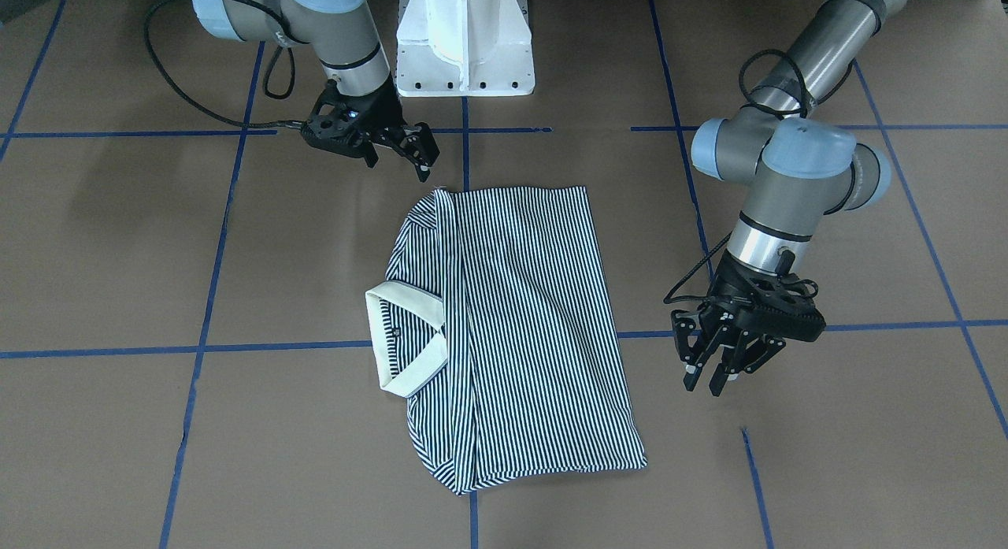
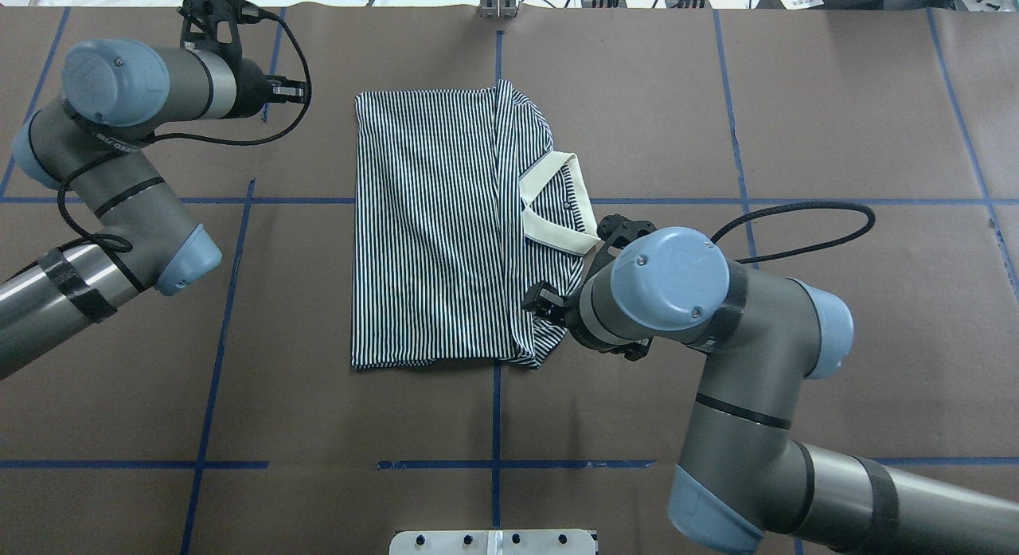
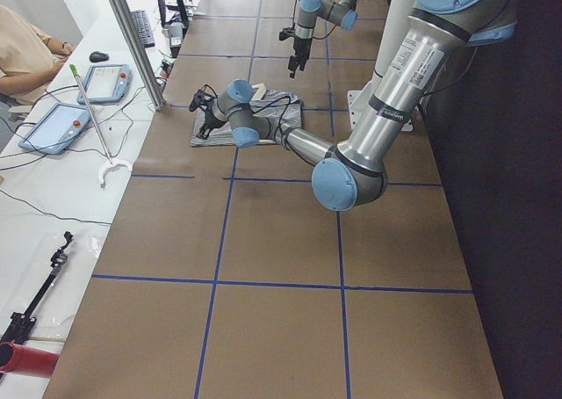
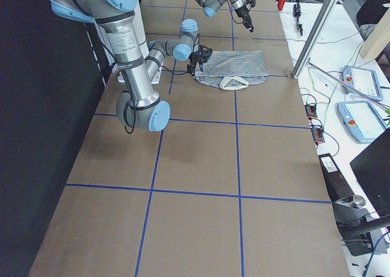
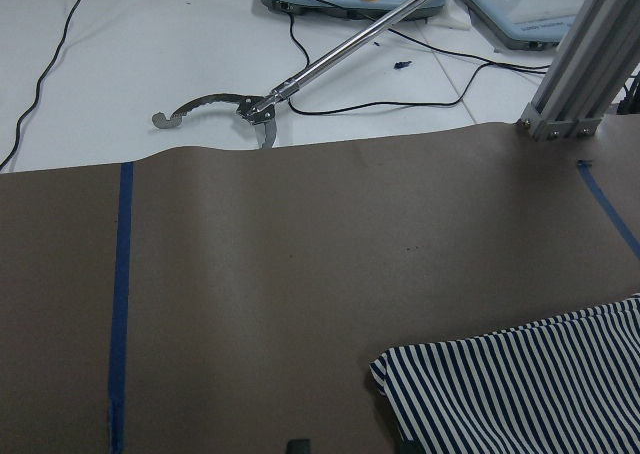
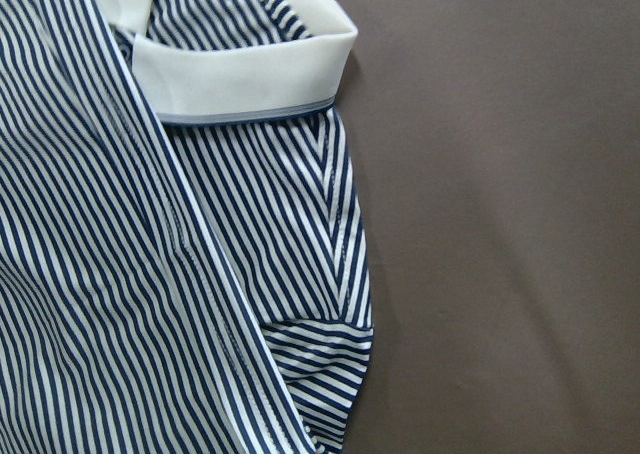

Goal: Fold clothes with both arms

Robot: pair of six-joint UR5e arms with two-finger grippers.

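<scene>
Left fingers (image 1: 693,369) are spread and empty, just beside the folded shirt (image 1: 528,313), which lies mid-worktop (image 1: 157,257) toward the far edge. Right fingers (image 1: 420,146), also spread and empty, hover near its corner. The overhead view largely hides them; the right wrist view shows the collar (image 6: 240,79).

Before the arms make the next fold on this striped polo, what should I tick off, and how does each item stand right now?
1. Left gripper open and empty: ok. It hangs beside the polo shirt, off the cloth.
2. Right gripper open and empty: ok. It is near the shirt's corner closest to the robot's base and not touching it.
3. Shirt lying flat, well inside the table: ok.
4. Outline squared for the next fold: not ok. The end with the collar is rounded and its corners slope inward.
5. Hidden layers smooth under the top panel: cannot tell.
</scene>
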